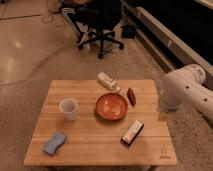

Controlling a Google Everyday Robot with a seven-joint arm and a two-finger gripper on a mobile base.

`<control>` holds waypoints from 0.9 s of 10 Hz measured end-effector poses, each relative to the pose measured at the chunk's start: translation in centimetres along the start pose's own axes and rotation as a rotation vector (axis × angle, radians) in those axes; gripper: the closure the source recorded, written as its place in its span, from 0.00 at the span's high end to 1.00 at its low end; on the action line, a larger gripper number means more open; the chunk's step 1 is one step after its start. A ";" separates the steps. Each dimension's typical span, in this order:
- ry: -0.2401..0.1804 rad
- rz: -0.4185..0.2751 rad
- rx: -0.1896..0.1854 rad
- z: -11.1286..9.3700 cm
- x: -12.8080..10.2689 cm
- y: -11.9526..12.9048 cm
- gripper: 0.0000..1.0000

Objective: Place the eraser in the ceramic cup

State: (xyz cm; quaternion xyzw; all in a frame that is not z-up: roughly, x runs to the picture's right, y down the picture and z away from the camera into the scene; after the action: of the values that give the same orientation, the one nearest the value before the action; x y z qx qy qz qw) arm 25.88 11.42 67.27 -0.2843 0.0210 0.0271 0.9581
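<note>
Eraser (132,132) lies on table (95,150); hand is out of view.

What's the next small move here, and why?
Probably bring the gripper in over the eraser. It lies flat and untouched near the table's front right, well apart from the cup on the left, with the bowl between them. The gripper itself is out of view; only the white arm shows, off the table's right edge.
</note>
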 end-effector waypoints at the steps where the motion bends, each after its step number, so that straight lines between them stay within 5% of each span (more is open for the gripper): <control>1: 0.001 -0.003 0.002 0.0 -0.8 -0.2 0.45; 5: -0.002 0.001 -0.005 0.3 0.0 0.3 0.45; 9: -0.007 0.026 -0.011 0.8 -2.5 0.1 0.45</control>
State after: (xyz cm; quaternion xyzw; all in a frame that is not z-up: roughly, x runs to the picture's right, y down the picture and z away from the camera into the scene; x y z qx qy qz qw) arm 23.39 11.85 67.97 -0.2891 0.0213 0.0408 0.9562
